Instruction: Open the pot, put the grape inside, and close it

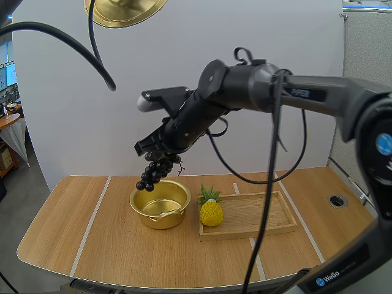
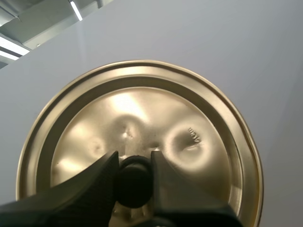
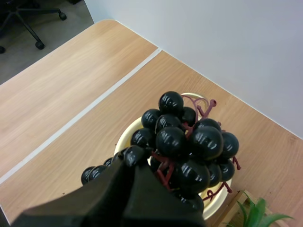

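Neighbouring the pot (image 1: 160, 205): pineapple (image 1: 211, 212), wooden tray (image 1: 260, 213).

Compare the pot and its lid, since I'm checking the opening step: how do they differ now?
The pot stands on the table; the lid hangs high in the air, its knob pinched by the left gripper. The pot is a deep bowl, open upward; the lid is a shallow disc. Both are shiny gold.
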Controlling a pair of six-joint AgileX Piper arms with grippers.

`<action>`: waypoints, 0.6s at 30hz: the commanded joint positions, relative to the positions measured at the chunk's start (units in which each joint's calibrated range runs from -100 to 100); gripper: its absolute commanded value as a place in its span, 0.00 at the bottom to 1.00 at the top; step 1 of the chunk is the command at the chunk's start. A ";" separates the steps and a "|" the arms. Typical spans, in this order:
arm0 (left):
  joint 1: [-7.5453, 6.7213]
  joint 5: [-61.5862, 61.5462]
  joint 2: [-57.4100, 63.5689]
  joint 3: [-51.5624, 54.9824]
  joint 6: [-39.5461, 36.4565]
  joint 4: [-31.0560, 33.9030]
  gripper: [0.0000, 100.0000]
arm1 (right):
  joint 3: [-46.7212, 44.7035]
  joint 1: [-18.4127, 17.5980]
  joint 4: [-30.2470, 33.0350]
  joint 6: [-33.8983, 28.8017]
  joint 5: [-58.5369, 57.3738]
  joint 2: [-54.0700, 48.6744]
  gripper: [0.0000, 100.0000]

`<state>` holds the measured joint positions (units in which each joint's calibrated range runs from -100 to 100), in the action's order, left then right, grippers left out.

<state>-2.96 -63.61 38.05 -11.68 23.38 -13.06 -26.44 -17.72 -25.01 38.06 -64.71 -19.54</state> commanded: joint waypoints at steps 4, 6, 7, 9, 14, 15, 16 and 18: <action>-0.18 1.38 0.26 -0.40 -0.52 0.39 0.00 | 0.47 -0.08 0.69 -0.08 4.89 4.73 0.00; -0.18 1.38 0.26 -0.40 -0.52 0.39 0.00 | 0.47 -0.08 0.69 -0.08 5.93 5.84 0.00; -0.18 1.38 0.26 -0.40 -0.52 0.39 0.00 | 0.47 -0.08 0.69 -0.08 5.94 6.16 0.00; -0.18 1.38 0.26 -0.40 -0.52 0.39 0.00 | 0.47 -0.08 0.39 -0.08 6.38 7.12 0.00; -0.18 1.38 0.26 -0.40 -0.52 0.39 0.00 | 0.47 -0.08 -0.04 -0.08 7.00 10.13 0.00; -0.18 1.38 0.26 -0.40 -0.52 0.39 0.00 | 0.47 -0.08 -0.04 -0.08 7.00 10.64 0.00; -0.18 1.38 0.26 -0.40 -0.52 0.39 0.00 | 0.47 -0.08 -0.16 -0.08 7.00 11.27 0.00; -0.18 1.38 0.26 -0.40 -0.52 0.39 0.00 | 0.47 -0.08 -0.43 -0.08 7.00 11.96 0.00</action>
<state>-2.96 -63.61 38.05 -11.68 23.38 -13.06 -26.33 -17.77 -24.87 37.89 -58.94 -7.89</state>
